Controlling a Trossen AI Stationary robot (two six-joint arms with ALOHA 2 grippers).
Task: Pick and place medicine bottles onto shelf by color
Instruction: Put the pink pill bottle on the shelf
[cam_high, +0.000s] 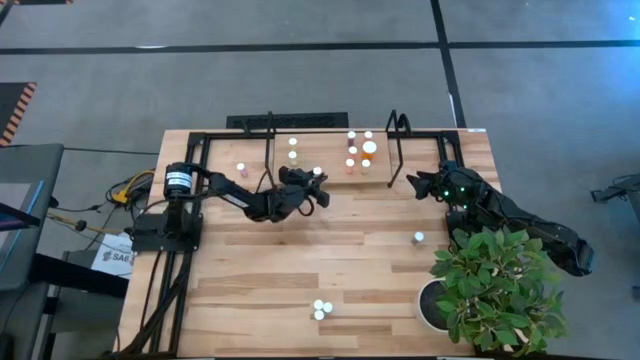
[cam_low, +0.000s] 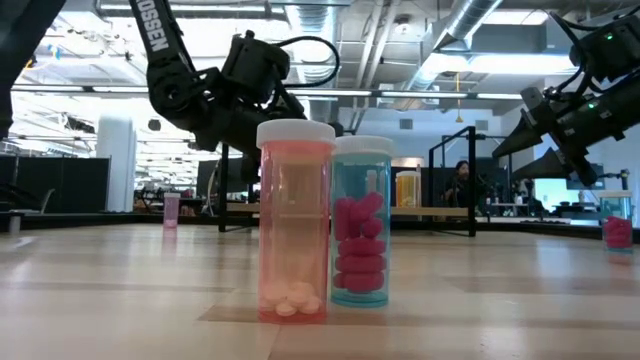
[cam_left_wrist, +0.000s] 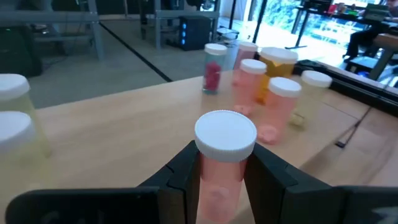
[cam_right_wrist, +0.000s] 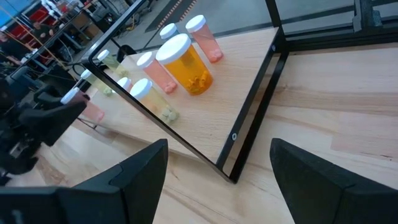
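Three medicine bottles stand close together at the front of the table, right by my low camera: a pink bottle (cam_low: 295, 218) with small white pills, a blue bottle (cam_low: 361, 222) with big pink pills and one hidden behind them. They touch, or nearly touch; I cannot tell which.

My left gripper (cam_left_wrist: 222, 163) holds a pink bottle with a white cap (cam_left_wrist: 224, 155) tight between its two fingers, over the shelf (cam_high: 330, 184) near the middle. A group of bottles (cam_high: 359, 150) stands on the shelf board, with one big orange bottle (cam_right_wrist: 186, 64) among them. Some pale bottles (cam_high: 293, 148) stand apart from that group.

My right gripper (cam_right_wrist: 217, 168) waits by the shelf's right corner with its fingers wide apart and nothing between them. One small bottle (cam_high: 419, 238) stands alone on the table near the green plant (cam_high: 497, 285).
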